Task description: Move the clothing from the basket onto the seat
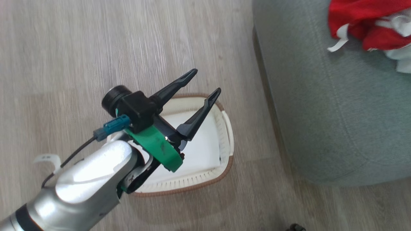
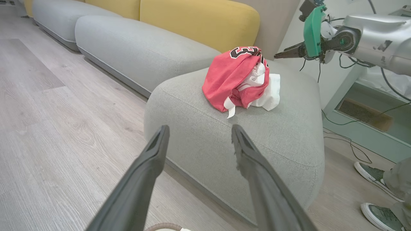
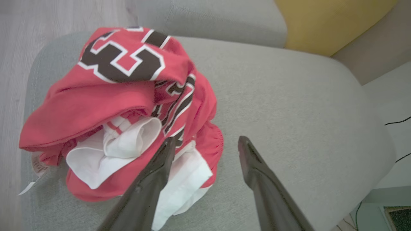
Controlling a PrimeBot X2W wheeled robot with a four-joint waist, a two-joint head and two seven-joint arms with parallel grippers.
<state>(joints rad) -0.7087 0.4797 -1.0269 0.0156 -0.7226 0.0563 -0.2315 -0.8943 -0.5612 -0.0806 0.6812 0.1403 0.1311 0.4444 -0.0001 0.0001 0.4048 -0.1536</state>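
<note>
Right fingers (image 3: 151,186) spread empty over clothing (image 3: 96,96) heaped on the seat (image 3: 289,96); left fingers (image 1: 199,115) spread too.

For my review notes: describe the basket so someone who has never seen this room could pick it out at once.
Find the big grey-green sofa seat; on the wooden floor just to its left, in the head view, sits the basket. Partly hidden by the open left gripper, it is small, white and perforated, with a brown woven rim.
</note>
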